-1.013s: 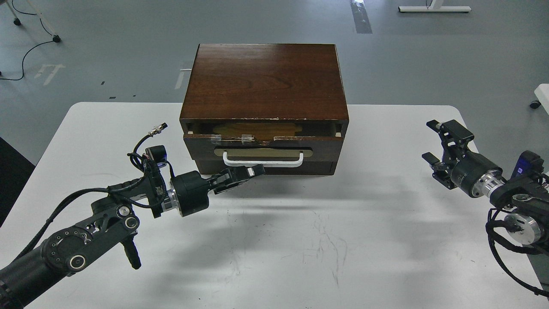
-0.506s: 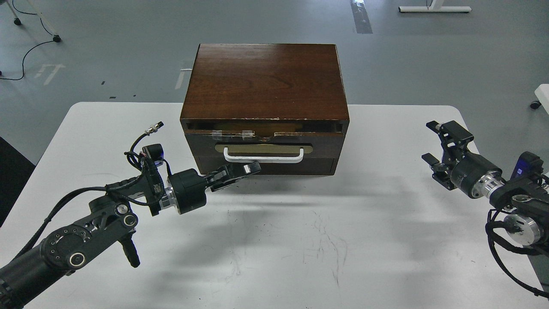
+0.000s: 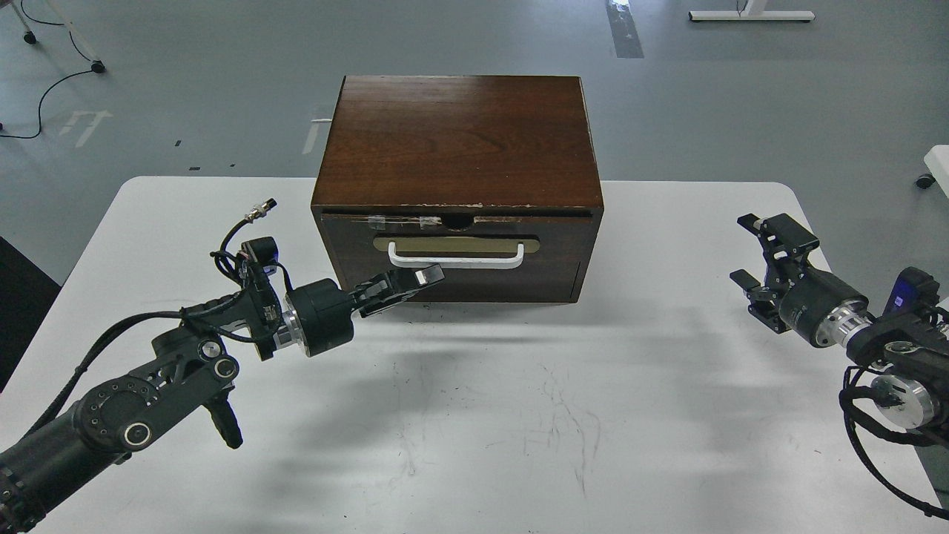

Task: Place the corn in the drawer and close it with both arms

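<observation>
The cabinet (image 3: 457, 141) was dark, semi-glossy wood chipped along its front top edge, its drawer (image 3: 460, 252) bore a smooth white handle (image 3: 456, 256) on a matt tan plate (image 3: 456, 243), and the table (image 3: 519, 415) below looked matt white, scuffed.

A white table (image 3: 519, 415), scuffed with faint grey marks near its centre, fills the lower view. A grey floor (image 3: 185, 81) lies behind it. A black cable (image 3: 52, 89) curls at 10 o'clock, and a white stand base (image 3: 750, 14) sits at 1 o'clock.
</observation>
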Action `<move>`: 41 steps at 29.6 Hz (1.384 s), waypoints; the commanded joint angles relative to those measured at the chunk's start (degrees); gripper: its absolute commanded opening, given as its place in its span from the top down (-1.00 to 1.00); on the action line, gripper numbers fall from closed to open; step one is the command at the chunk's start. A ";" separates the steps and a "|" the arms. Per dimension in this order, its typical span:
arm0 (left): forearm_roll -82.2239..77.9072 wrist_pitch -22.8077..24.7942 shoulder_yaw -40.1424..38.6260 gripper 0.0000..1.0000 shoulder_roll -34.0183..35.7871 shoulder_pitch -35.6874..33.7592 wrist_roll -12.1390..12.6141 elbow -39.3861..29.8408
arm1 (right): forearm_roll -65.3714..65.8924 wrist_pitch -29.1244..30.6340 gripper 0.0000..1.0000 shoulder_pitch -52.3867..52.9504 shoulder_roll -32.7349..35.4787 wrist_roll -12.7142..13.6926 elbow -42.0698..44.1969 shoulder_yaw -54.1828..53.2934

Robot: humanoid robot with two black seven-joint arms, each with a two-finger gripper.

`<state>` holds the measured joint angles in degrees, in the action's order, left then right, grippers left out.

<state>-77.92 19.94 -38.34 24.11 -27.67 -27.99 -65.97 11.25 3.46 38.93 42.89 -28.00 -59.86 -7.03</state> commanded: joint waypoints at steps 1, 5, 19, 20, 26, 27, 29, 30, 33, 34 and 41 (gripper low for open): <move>0.13 0.02 0.02 1.00 -0.20 -0.10 -0.01 0.05 | 0.00 -0.03 -0.99 -0.09 0.00 0.00 0.00 0.00; 0.13 -0.16 -0.07 1.00 -0.20 -0.10 -0.01 0.05 | 0.00 -0.47 -0.98 -0.35 0.00 0.00 -0.08 0.00; 2.77 1.94 1.16 1.00 0.85 0.60 -0.01 -1.44 | 0.00 -0.65 -0.99 -0.53 0.00 0.00 -0.17 0.00; 2.77 3.25 1.34 1.00 1.29 1.13 -0.01 -2.83 | 0.00 -0.65 -0.99 -0.61 0.00 0.00 -0.17 0.00; 5.65 5.99 0.46 0.42 5.41 4.03 -0.01 -11.44 | -0.09 -0.65 -0.99 -0.70 0.09 0.00 -0.17 -0.70; 7.32 5.99 0.37 0.04 6.12 4.47 -0.01 -12.42 | -0.09 -0.65 -0.99 -0.70 0.09 0.00 -0.17 -0.87; 12.92 5.99 -0.15 -0.99 7.78 5.35 -0.01 -14.78 | -0.09 -0.74 -0.99 -0.61 0.09 0.00 -0.17 -1.49; 14.88 5.99 -0.33 -1.00 8.49 5.52 -0.01 -15.67 | -0.09 -0.74 -0.99 -0.70 0.00 0.00 -0.09 -1.84; 23.32 5.99 -2.17 -1.00 11.66 6.49 -0.01 -18.22 | -0.17 -0.74 -0.99 -0.70 0.00 0.00 -0.17 -3.33; 25.25 5.99 -2.78 -1.00 12.18 6.84 -0.01 -18.31 | -0.17 -0.74 -0.99 -0.70 -0.08 0.00 -0.09 -3.77; 40.80 2.14 -14.64 -1.00 14.12 14.91 -0.01 -17.09 | -0.44 -0.83 -1.00 -0.70 -2.28 0.00 0.35 -6.49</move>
<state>-43.77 24.59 -47.17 37.83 -17.40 -28.01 -83.90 10.99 2.69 38.23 41.55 -28.00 -59.55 -12.29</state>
